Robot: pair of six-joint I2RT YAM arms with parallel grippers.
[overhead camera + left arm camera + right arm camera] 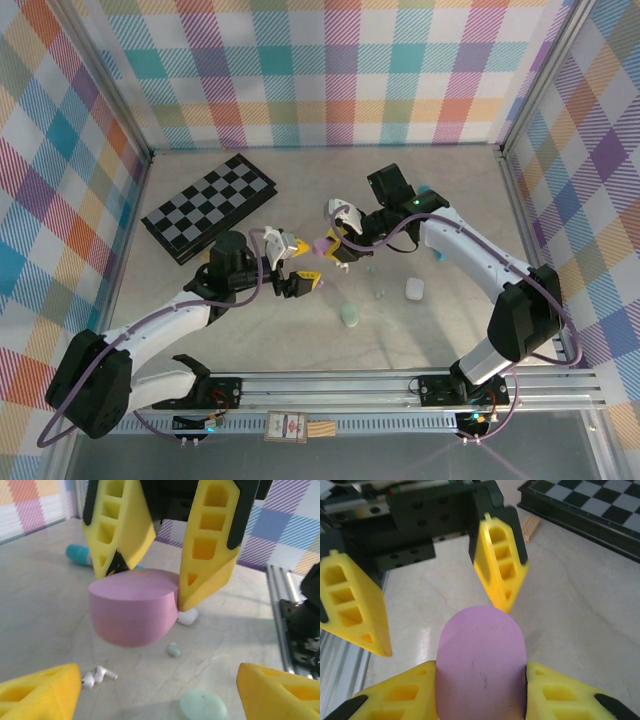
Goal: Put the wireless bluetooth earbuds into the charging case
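Observation:
A pink pebble-shaped charging case (480, 665) hangs above the table, and my right gripper (480, 682) is shut on its two sides. From above, the case (322, 246) sits between the two arms at mid-table. My left gripper (160, 685) faces the case (132, 607) from close by and is open, its fingers (500, 565) spread wider than the case and apart from it. Two white earbuds (97, 675) lie together on the table below, and a pale green earbud (173, 650) lies a little to their right.
A mint green case (350, 315) and a white case (414, 290) rest on the table right of centre. A folded chessboard (205, 205) lies at the back left, a teal object (425, 190) behind the right arm. Checked walls enclose three sides.

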